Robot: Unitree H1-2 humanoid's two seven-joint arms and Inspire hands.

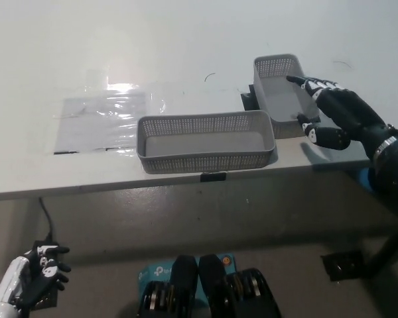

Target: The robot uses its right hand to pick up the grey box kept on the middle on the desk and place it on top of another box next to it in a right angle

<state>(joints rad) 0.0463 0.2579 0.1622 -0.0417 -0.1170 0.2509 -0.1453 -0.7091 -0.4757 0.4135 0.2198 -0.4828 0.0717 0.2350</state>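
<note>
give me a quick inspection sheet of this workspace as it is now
surface: white desk, clear plastic sheet lying at its left
job's things: two grey mesh boxes, long box at the front edge, smaller box at its right end, set crosswise; neither stacked
clutter: black tabs by the boxes
hands: right hand open, fingers spread at the smaller box's right wall; left hand low below the desk, holding nothing
cables: dark cable under the desk
surroundings: floor, blue item below
</note>
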